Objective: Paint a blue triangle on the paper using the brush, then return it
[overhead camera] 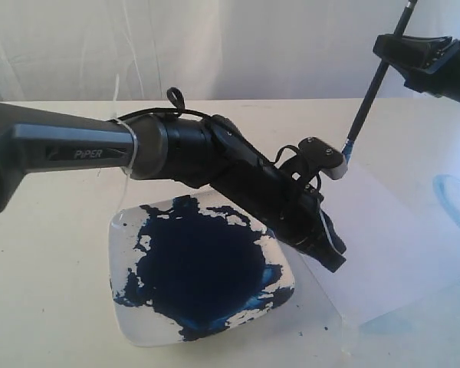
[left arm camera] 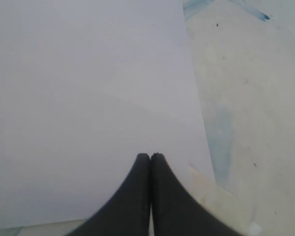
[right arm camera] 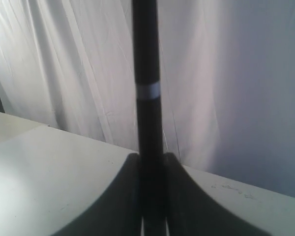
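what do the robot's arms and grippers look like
The left arm is dark grey, with pale PIPER lettering on its long link. A black cable loops above the wrist, and a thin pale tie circles the link. The left gripper is black and tapers to blunt tips, with a silver-edged block mounted behind it. The right gripper is black too, curved and tapered.

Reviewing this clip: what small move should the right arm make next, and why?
Probably lower the brush until its blue tip meets the paper. The right claw holds it raised, the paper looks blank, and the shut left claw sits over its edge.
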Robot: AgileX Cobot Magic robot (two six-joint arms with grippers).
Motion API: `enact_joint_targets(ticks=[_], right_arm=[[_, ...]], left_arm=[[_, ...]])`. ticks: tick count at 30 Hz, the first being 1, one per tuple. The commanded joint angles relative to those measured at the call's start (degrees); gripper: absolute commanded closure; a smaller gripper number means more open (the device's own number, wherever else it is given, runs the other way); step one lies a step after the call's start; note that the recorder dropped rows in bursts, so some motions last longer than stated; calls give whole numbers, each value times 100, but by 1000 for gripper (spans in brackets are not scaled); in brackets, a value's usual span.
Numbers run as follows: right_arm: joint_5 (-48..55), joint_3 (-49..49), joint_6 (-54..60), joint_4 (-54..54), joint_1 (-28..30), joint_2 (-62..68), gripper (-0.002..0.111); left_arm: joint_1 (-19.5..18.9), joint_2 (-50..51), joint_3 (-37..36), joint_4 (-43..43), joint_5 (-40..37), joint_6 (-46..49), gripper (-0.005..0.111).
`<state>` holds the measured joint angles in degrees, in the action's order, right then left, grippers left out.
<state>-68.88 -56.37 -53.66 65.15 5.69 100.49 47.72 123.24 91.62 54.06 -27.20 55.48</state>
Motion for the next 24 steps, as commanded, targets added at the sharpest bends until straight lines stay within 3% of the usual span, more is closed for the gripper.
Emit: enact_joint_targets(ticks=[1, 9, 16, 24], right_arm=[[-108, -18, 263, -73, 71, 74, 108], [-108, -18, 263, -104, 71, 327, 108], [-108, -18, 469, -128, 71, 431, 108], [-108, -18, 469, -281, 71, 434, 108]], left_arm=[[35, 207, 197, 112, -140, -51, 107], [35, 626, 660, -76, -259, -191, 107], [35, 729, 813, -1135, -284, -942, 107], [35, 739, 813, -1147, -190, -927, 107]])
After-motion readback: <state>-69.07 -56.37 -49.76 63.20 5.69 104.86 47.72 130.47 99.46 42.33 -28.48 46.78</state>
